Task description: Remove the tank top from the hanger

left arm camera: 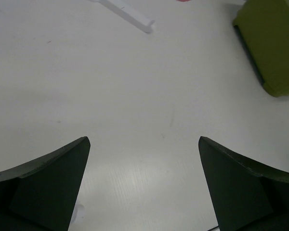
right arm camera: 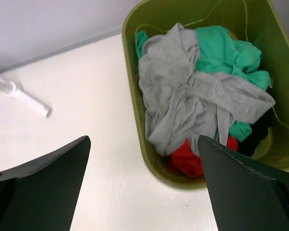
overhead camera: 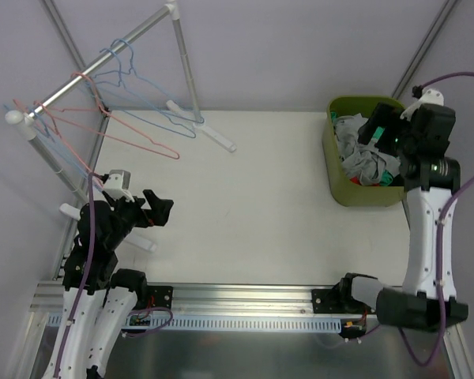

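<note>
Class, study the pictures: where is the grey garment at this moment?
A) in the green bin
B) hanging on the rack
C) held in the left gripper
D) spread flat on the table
A: the grey garment lies crumpled inside the green bin, not on the rack, the table or in a gripper.

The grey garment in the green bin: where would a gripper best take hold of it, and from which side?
Probably its raised, bunched middle, from straight above. The grey garment lies crumpled on top of the pile, and the walls of the green bin block any sideways approach.
</note>
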`<action>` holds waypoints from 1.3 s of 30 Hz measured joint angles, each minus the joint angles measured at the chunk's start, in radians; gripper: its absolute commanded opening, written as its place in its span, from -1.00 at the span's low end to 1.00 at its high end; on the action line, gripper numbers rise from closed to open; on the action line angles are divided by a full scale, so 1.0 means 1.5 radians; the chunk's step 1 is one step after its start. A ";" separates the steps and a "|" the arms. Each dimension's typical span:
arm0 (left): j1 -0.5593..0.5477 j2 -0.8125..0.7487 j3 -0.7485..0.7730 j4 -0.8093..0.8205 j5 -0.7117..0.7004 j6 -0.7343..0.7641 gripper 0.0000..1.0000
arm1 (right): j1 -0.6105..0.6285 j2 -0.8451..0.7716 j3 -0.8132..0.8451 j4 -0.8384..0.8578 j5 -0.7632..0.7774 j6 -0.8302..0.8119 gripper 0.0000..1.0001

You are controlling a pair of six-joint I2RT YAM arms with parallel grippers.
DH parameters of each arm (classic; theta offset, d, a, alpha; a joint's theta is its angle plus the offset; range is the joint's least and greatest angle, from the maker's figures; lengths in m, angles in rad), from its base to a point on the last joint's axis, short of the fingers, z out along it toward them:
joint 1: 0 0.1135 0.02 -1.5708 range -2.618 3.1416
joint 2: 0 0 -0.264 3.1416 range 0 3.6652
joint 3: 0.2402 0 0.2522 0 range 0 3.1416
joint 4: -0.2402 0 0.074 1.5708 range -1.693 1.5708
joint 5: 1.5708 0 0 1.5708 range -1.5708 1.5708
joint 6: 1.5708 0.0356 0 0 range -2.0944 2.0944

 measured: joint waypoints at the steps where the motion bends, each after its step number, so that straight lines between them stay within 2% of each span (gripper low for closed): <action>1: 0.000 0.011 0.011 -0.017 -0.026 0.000 0.98 | 0.018 -0.048 -0.034 -0.007 0.006 -0.010 0.99; 7: 0.000 0.075 0.053 -0.090 -0.153 0.000 0.97 | 0.183 -0.315 -0.228 -0.042 0.072 -0.063 0.99; 11: 0.000 0.076 0.053 -0.117 -0.228 0.001 0.97 | 0.214 -0.405 -0.283 -0.085 0.094 -0.065 0.99; 14: 0.000 0.053 0.053 -0.128 -0.259 0.003 0.97 | 0.220 -0.434 -0.310 -0.114 0.100 -0.065 0.99; 22: 0.000 -0.063 0.035 -0.128 -0.272 0.005 0.97 | 0.222 -0.549 -0.382 -0.165 0.174 -0.081 0.99; 39: -0.001 -0.062 0.024 -0.126 -0.199 0.005 0.97 | 0.222 -0.562 -0.385 -0.178 0.194 -0.092 0.99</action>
